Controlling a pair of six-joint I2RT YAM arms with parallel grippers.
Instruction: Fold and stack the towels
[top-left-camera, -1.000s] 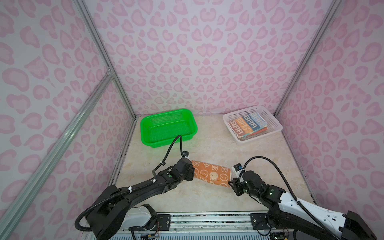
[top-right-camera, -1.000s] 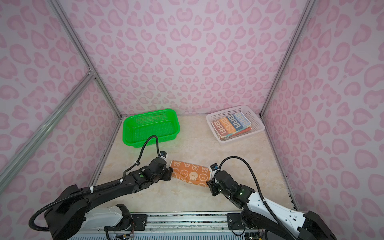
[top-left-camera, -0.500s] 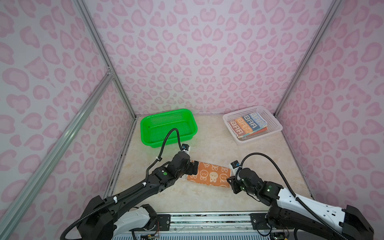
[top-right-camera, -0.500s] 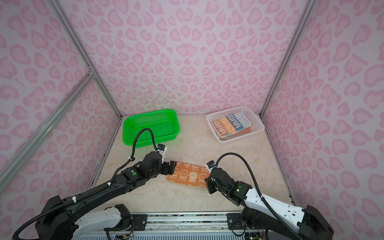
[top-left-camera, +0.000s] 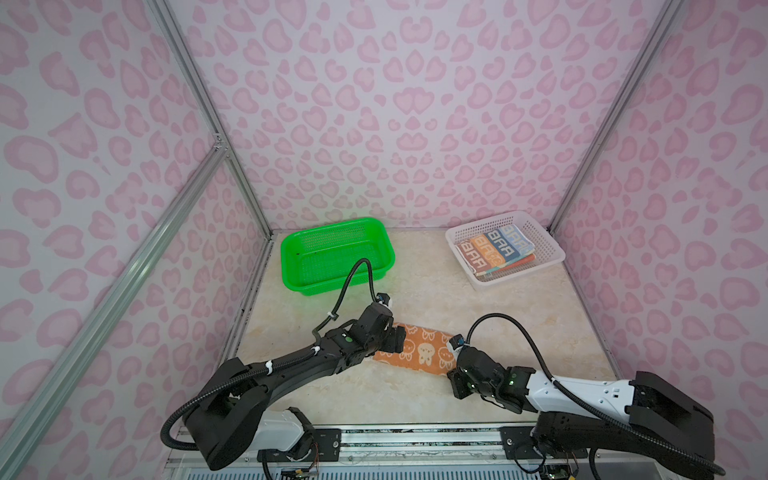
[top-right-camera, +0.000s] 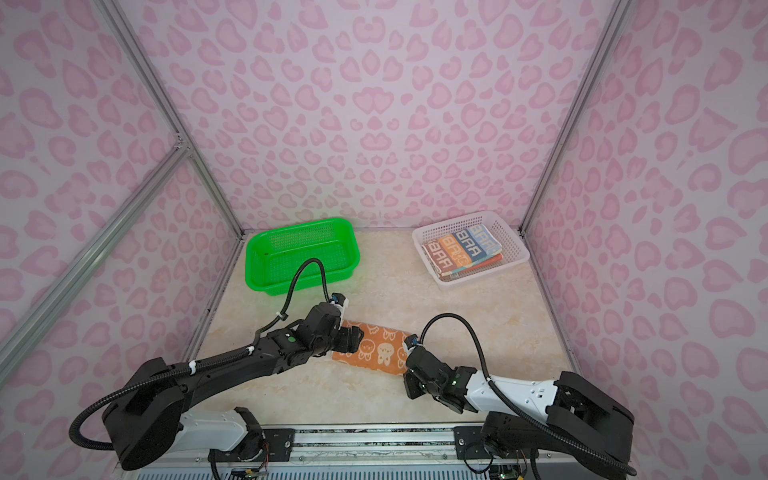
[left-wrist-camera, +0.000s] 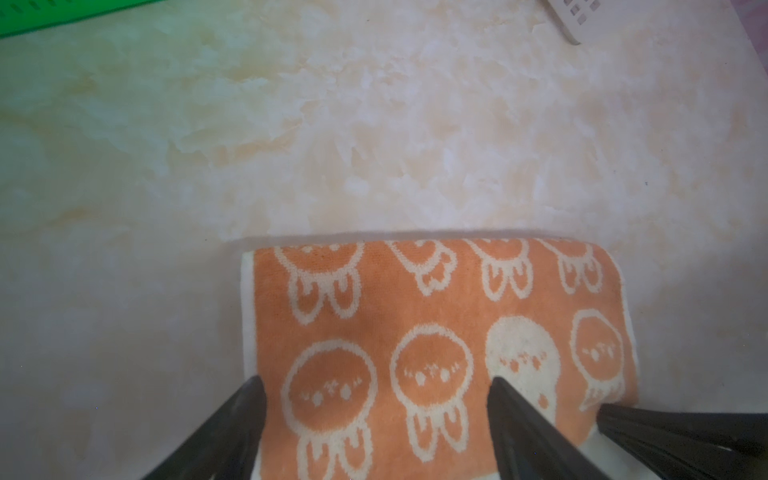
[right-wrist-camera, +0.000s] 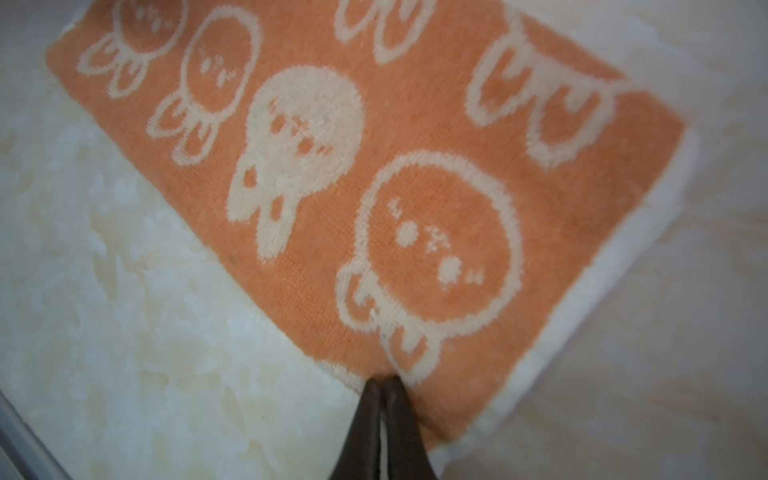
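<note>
An orange towel with white cartoon faces (top-left-camera: 419, 351) (top-right-camera: 376, 349) lies folded into a strip at the front middle of the table. My left gripper (top-left-camera: 397, 338) (left-wrist-camera: 376, 395) is open over the towel's left end, its two fingers (left-wrist-camera: 249, 399) spread wide across the cloth. My right gripper (top-left-camera: 454, 359) (right-wrist-camera: 384, 382) is at the towel's right end, shut on the cloth's near edge by the white border. A striped towel with white letters (top-left-camera: 494, 249) (top-right-camera: 461, 249) lies folded on top of other cloth in the white basket.
A green perforated basket (top-left-camera: 332, 286) (top-right-camera: 299, 286) stands at the back left, behind my left arm. The white basket (top-left-camera: 515, 276) (top-right-camera: 478, 278) sits at the back right corner. Pink patterned walls close the table on three sides.
My right gripper has closed on the towel's right end. My left arm has pushed forward, so its open fingers now stand over the towel's left end.
</note>
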